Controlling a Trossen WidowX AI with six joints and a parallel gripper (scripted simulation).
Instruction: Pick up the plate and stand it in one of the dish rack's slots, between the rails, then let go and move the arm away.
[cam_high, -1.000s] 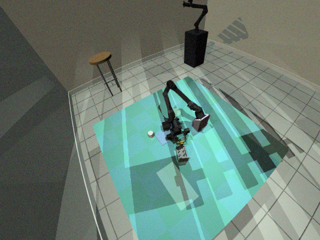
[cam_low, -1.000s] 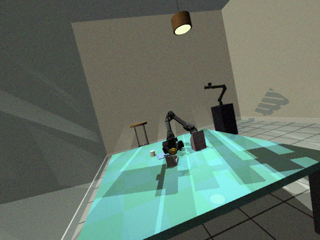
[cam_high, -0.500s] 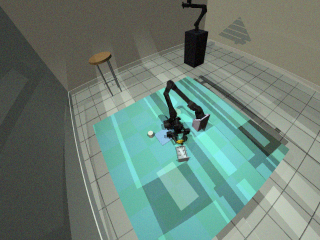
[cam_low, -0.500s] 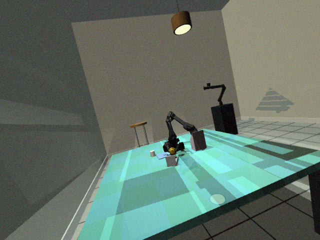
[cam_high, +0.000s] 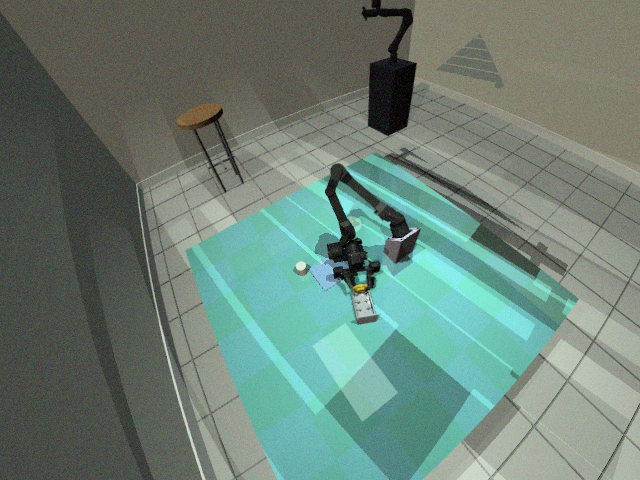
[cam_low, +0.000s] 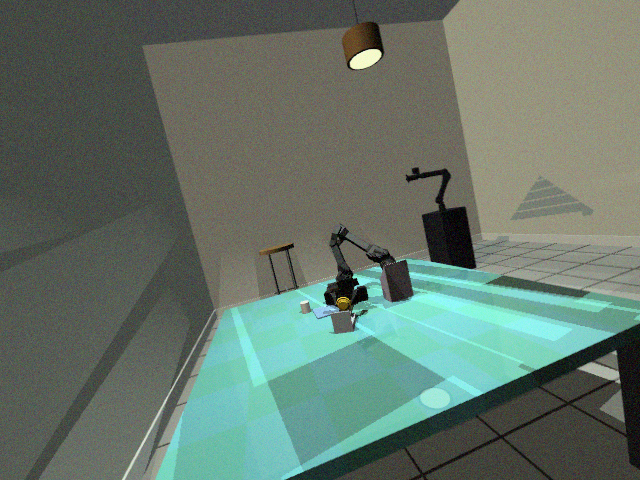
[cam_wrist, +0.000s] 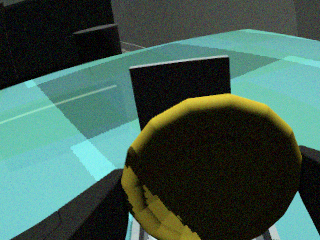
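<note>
Here, the pincer (cam_high: 360, 284) (cam_low: 343, 304) (cam_wrist: 211, 170) grips the yellow plate (cam_high: 360, 287) (cam_low: 343, 303) (cam_wrist: 220, 102), with the dish rack (cam_high: 367, 319) (cam_low: 342, 322) (cam_wrist: 180, 62) just beyond its fingertips on the desk (cam_high: 279, 330) (cam_low: 222, 403) (cam_wrist: 55, 150).

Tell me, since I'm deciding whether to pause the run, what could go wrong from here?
The yellow plate, shut in the gripper, is near one end of the dish rack; it might catch a rail instead of entering a slot. Pressing down misaligned could shove the rack or twist the plate.
</note>
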